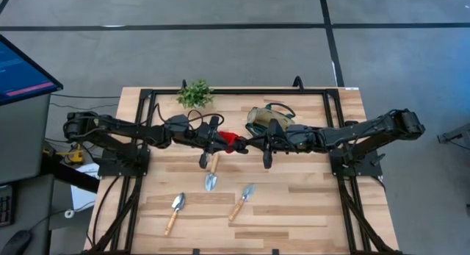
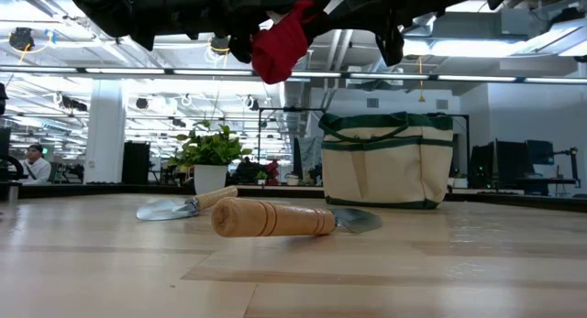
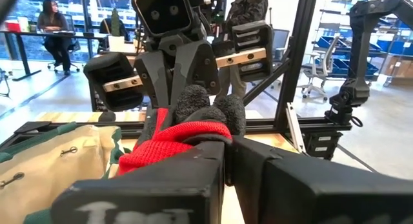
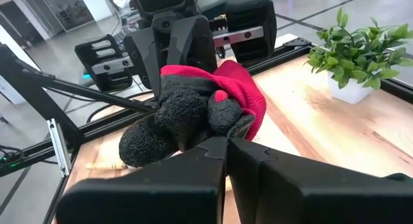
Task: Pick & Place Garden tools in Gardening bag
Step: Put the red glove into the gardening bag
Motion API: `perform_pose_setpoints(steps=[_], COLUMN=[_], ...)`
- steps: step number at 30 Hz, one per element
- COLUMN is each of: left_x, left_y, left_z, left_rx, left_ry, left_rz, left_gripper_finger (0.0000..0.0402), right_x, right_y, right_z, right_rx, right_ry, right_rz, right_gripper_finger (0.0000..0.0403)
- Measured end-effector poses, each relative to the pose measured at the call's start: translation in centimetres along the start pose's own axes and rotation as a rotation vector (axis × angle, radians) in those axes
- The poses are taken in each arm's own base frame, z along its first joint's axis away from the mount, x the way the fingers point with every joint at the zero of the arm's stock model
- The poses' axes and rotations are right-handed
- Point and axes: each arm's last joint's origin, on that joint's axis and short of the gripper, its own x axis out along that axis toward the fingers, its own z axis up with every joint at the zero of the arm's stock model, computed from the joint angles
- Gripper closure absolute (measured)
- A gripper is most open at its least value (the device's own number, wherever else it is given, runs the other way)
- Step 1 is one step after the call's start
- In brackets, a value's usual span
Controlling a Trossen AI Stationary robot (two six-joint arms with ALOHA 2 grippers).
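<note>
Gloves point(image 1: 232, 142), red-and-black, hung above mid-table, pinched by both the left gripper point(image 1: 220, 141) and right gripper point(image 1: 248, 142). Gardening bag point(image 1: 266, 120) lay just far-right, nearer the right arm.

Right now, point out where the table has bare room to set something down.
Bare wood runs along the table's right side, right of the trowels, and near the left front corner beside the leftmost trowel. Crowded: mid-table, where both grippers hold a red-and-black glove, between plant and bag.
</note>
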Motion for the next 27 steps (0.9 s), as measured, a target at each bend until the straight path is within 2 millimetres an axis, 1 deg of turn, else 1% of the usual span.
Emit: perform_pose_setpoints(steps=[3,6,15,19,23,27], left_x=[0.00,0.00,0.00,0.00,-0.07,-0.23], left_y=[0.07,0.08,0.09,0.09,0.36,0.97], left_z=[0.02,0.05,0.06,0.05,0.07,0.10], left_rx=[0.001,0.003,0.005,0.005,0.005,0.005], left_ry=[-0.003,-0.006,-0.007,-0.007,-0.007,-0.008], left_rz=[0.025,0.028,0.031,0.031,0.041,0.064], left_gripper_finger=[0.0378,0.0359,0.0273,0.0243,0.0227,0.0223], right_x=[0.00,0.00,0.00,0.00,-0.20,-0.48], right_y=[0.02,0.02,0.02,0.02,-0.07,-0.17], right_z=[-0.01,-0.01,-0.02,-0.02,-0.13,-0.18], right_rx=[0.000,0.000,0.000,0.000,-0.005,-0.009], right_ry=[0.002,0.003,0.004,0.005,0.027,0.049], right_rz=[0.006,0.007,0.009,0.009,0.000,-0.010], right_gripper_finger=[0.0402,0.0402,0.0403,0.0403,0.0403,0.0403])
